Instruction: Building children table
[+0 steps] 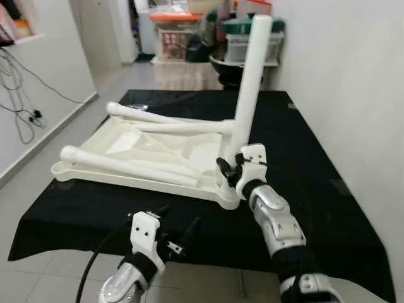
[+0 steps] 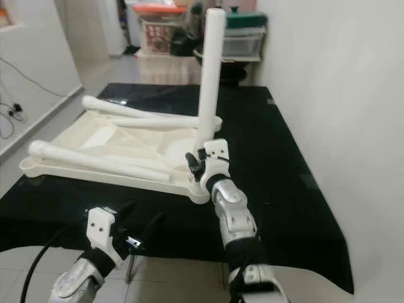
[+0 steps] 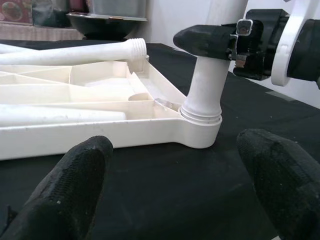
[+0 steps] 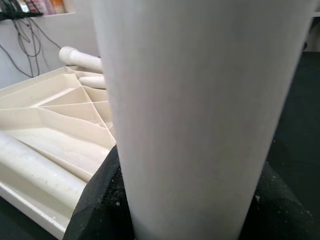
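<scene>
The left gripper [image 1: 180,230] hovered off the black counter [image 1: 328,208] near edge, fingers [image 3: 75,185] spread wide. The ribbed white tabletop [image 1: 145,148] lay upside down, loose legs [image 1: 126,165] across it. The right gripper [image 1: 232,169] pinched the upright leg [image 1: 251,82] in the corner socket [image 3: 201,127], seen from the left wrist

I count one white plastic tabletop [image 1: 126,148], lying upside down on the one table covered in black cloth [image 1: 328,189]. There are four white table legs: one upright leg [image 1: 251,82] standing in the tabletop's near corner socket, and three loose legs lying across the underside, a near one [image 1: 126,165], a middle one [image 1: 183,126] and a far one [image 1: 136,113]. I also see two grippers, the left gripper [image 1: 180,227] and the right gripper [image 1: 232,165].
</scene>
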Controlling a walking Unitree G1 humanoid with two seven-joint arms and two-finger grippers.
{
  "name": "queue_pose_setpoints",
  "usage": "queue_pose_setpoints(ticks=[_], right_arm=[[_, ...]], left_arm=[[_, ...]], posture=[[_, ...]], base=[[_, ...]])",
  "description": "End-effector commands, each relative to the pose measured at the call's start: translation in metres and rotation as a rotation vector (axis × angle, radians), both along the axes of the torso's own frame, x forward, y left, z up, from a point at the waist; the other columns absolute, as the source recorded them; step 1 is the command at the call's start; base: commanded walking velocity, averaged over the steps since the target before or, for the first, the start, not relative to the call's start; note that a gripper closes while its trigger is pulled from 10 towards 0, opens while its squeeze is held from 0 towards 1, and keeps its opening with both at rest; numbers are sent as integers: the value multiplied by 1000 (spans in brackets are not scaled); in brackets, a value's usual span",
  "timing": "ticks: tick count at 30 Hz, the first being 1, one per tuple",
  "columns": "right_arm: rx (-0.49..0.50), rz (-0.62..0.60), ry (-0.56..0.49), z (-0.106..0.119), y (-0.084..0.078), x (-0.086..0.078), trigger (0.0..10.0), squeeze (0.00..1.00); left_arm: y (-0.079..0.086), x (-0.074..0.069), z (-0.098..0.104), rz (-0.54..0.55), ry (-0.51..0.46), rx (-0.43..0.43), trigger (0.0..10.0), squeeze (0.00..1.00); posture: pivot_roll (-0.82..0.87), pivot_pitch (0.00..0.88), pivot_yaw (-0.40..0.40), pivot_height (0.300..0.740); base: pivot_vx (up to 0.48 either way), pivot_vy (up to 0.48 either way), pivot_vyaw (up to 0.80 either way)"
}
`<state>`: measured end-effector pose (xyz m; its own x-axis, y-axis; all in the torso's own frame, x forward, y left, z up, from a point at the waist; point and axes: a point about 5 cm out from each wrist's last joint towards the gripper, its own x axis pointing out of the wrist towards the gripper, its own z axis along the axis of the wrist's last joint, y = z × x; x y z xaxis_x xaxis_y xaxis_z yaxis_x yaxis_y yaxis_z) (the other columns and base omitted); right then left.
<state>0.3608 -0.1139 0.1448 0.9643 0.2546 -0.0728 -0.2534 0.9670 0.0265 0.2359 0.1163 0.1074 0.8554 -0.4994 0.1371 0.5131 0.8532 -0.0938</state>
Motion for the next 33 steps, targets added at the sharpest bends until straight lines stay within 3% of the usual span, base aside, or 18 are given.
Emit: queue_pose_setpoints(ticks=[1,2,3,4,5,6,7,10,16,17,24,25,26,29,30,33], right_arm=[[1,-41,215,-45,-7,-11,0,0],[1,6,202,-38,5,-4,0,0],[1,6,202,-38,5,-4,0,0],[1,33,202,-35,11,-3,1608,0],[-1,81,188,-31,19,-2,10000,0],[-4,114,177,-29,24,-2,10000,0],[6,164,173,-27,28,-3,10000,1000],[10,215,159,-18,36,-10,10000,1000],[9,490,64,4,45,-15,10000,1000],[-16,593,30,11,43,-16,10000,0],[-149,735,22,11,31,-9,10000,0],[-157,751,27,13,29,-8,9490,0],[-160,758,30,16,27,-4,784,0],[-160,759,30,18,26,-3,784,0],[-169,757,26,21,24,0,0,0],[-181,769,23,27,20,5,0,0]], left_arm=[[0,0,-1,-12,10,4,10000,0],[-1,1,-1,-18,12,7,10000,0],[-1,1,-1,-18,12,7,10000,0],[-1,1,-2,-17,11,8,10000,0],[-1,1,-2,-11,9,9,10000,0],[-1,1,-2,-7,8,10,10000,0],[-1,1,-2,-2,7,10,10000,0],[-1,2,-2,1,7,9,10000,0],[-2,2,-3,-6,9,8,10000,0],[-3,3,-3,-8,10,7,10000,0],[-5,3,-2,-9,8,3,10000,0],[-5,3,-2,-9,7,2,10000,0],[-5,3,-2,-7,6,2,10000,0],[-5,3,-2,-6,5,2,10000,0],[-5,3,-2,-5,5,2,10000,0],[-5,3,-1,-4,4,1,10000,0]], posture=[[26,62,2,740],[38,54,-7,740],[38,54,-7,740],[39,53,-8,740],[40,50,-10,740],[41,49,-11,740],[44,46,-17,740],[43,42,-18,740],[42,35,-19,740],[41,32,-21,740],[45,34,-25,740],[47,37,-25,740],[45,40,-25,740],[45,40,-25,740],[44,41,-25,740],[40,50,-24,740]], base=[[0,0,0],[0,0,0],[0,0,0],[0,0,0],[0,0,0],[0,0,0],[0,0,0],[0,0,0],[0,0,0],[0,0,0],[0,0,0],[0,0,0],[0,0,0],[0,0,0],[0,0,0],[0,0,0]])
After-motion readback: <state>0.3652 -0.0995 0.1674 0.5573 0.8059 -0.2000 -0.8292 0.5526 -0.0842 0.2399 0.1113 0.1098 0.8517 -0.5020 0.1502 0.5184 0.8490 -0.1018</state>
